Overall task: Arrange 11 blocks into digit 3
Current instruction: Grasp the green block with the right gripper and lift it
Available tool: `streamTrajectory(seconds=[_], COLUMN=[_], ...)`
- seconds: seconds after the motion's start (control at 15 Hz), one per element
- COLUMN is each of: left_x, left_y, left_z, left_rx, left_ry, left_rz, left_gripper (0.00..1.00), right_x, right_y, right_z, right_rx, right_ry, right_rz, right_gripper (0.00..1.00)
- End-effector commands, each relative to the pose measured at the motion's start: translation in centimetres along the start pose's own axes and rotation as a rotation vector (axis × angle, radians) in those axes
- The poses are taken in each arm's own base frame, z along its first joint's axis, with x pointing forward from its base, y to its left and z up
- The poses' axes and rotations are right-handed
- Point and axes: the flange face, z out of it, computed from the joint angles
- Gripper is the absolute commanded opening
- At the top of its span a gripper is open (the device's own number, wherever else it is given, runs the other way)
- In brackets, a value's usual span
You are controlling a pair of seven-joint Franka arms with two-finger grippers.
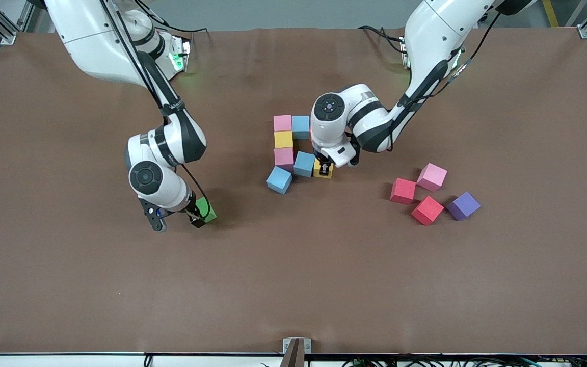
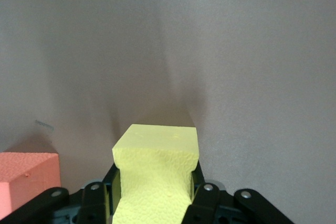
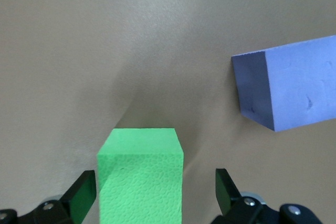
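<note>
My left gripper [image 1: 325,168] is shut on a yellow cube [image 1: 323,172], low at the table beside a light blue cube [image 1: 304,163]. In the left wrist view the yellow cube [image 2: 156,166] is pinched between the fingers, and a red cube [image 2: 23,179] lies close by. A group of touching cubes lies there: pink [image 1: 282,122], light blue [image 1: 300,126], yellow [image 1: 283,139], pink [image 1: 284,157], and a tilted light blue [image 1: 279,179]. My right gripper [image 1: 199,218] is open around a green cube [image 1: 208,209] on the table, with gaps on both sides in the right wrist view [image 3: 140,174].
Toward the left arm's end lie two red cubes [image 1: 403,190] [image 1: 427,210], a pink cube [image 1: 431,177] and a purple cube [image 1: 463,205]. Another purple cube [image 3: 294,87] lies close to the green one in the right wrist view; the right arm hides it in the front view.
</note>
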Motion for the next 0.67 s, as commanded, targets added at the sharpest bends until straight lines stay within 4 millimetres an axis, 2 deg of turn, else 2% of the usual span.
streamTrajectory(seconds=[0.0, 0.07, 0.13, 0.27, 0.33, 0.4, 0.6], left_x=[-0.3, -0.4, -0.4, -0.4, -0.5, -0.4, -0.2], left_y=[-1.5, -1.5, -1.4, -1.4, -1.4, -1.3, -0.9], left_z=[2.0, 2.0, 1.9, 2.1, 2.3, 2.2, 2.0], left_rx=[0.049, 0.05, 0.046, 0.042, 0.04, 0.037, 0.03], left_ry=[-0.003, -0.004, -0.007, -0.002, -0.007, -0.013, -0.016], left_rz=[-0.041, -0.054, -0.055, -0.027, 0.001, 0.038, 0.114], left_gripper=[0.27, 0.27, 0.27, 0.27, 0.27, 0.27, 0.27], right_x=[-0.7, -0.7, -0.9, -1.5, -1.7, -2.2, -5.8], right_y=[0.5, 0.4, 0.3, 0.1, -0.1, -0.2, -1.3], right_z=[0.3, 0.4, 0.7, 0.9, 0.8, 0.8, 0.0], right_rx=[0.021, 0.031, 0.034, 0.041, 0.046, 0.048, 0.064], right_ry=[0.002, 0.005, 0.006, 0.008, 0.009, 0.008, 0.013], right_rz=[0.007, 0.007, 0.003, -0.006, -0.003, -0.01, -0.098], right_gripper=[0.91, 0.82, 0.64, 0.14, 0.03, 0.01, 0.01])
